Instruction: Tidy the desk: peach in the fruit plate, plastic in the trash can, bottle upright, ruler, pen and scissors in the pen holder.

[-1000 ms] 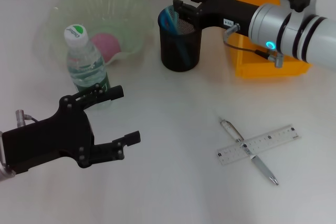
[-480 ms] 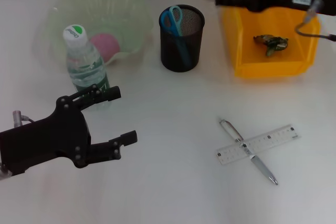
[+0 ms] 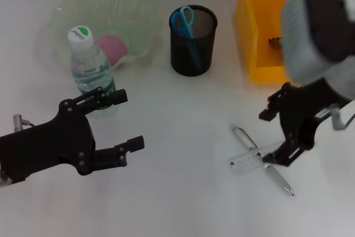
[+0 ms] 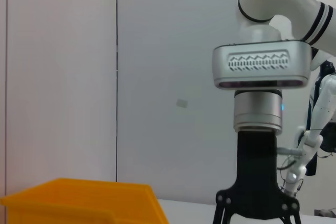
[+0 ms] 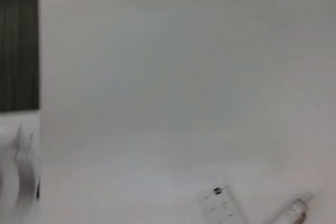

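Right gripper (image 3: 273, 137) hangs fingers-down over the ruler (image 3: 247, 162) and pen (image 3: 244, 136), which lie crossed toward the table's (image 3: 183, 203) near right corner; its fingers are spread and hold nothing. Left gripper (image 3: 126, 120) hovers near the front left edge, jaws wide apart and empty, just in front of the upright bottle (image 3: 90, 70). Toward the far edge, the peach (image 3: 112, 47) sits in the fruit plate (image 3: 66, 15), the scissors (image 3: 183, 20) stand in the pen holder (image 3: 191, 43), and the trash can (image 3: 252, 37) is at the far right.
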You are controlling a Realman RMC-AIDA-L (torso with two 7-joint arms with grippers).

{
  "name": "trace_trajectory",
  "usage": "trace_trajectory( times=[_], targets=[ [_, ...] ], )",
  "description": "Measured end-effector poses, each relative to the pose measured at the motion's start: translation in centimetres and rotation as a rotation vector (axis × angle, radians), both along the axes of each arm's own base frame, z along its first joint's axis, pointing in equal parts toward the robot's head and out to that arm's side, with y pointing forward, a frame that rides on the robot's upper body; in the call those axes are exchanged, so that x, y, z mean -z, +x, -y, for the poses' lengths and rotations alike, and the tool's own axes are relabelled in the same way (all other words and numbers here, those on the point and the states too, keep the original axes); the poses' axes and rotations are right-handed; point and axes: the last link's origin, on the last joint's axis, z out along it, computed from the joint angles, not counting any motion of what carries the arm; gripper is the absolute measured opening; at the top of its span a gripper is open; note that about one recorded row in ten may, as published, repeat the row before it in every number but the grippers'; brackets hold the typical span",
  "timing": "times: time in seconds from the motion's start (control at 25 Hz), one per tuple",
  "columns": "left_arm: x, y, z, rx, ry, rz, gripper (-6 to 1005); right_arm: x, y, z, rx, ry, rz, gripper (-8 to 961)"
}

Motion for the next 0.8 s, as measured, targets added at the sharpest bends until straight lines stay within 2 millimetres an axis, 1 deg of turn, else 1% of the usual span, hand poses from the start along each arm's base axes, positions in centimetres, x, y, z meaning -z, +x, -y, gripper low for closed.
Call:
trace_trajectory(
  times=[0.04, 0.12, 0.16, 0.2, 0.36, 0.44, 0.64, 0.8],
  targets=[
    [0.0, 0.0, 0.0, 0.000, 0.000, 0.000, 866, 0.0, 0.0, 0.0, 0.000, 0.000, 0.000, 835],
    [0.0, -0.1, 0.0, -0.002, 0.003, -0.003, 866, 1.2, -0.4, 0.6, -0.072, -0.056, 0.033, 832],
    [0.0, -0.1, 0.0, -0.002, 0.003, -0.004, 866, 2.3, -0.5, 0.9, -0.141, -0.086, 0.063, 827],
    [-0.1, -0.1, 0.0, -0.002, 0.004, -0.004, 866, 2.3, -0.5, 0.9, -0.141, -0.086, 0.063, 823],
    [-0.1, 0.0, -0.1, 0.001, 0.006, -0.003, 866, 4.2, -0.4, 1.0, -0.257, -0.117, 0.129, 804],
    [-0.2, 0.0, -0.1, 0.001, 0.005, -0.003, 866, 4.4, -0.5, 1.0, -0.266, -0.120, 0.126, 795],
    [-0.3, 0.2, -0.2, 0.006, 0.005, -0.004, 866, 5.0, -0.9, 1.0, -0.285, -0.141, 0.112, 687],
    [-0.3, 0.2, -0.2, 0.008, 0.006, -0.004, 866, 5.8, -0.6, 0.7, -0.269, -0.168, 0.120, 689]
  ],
)
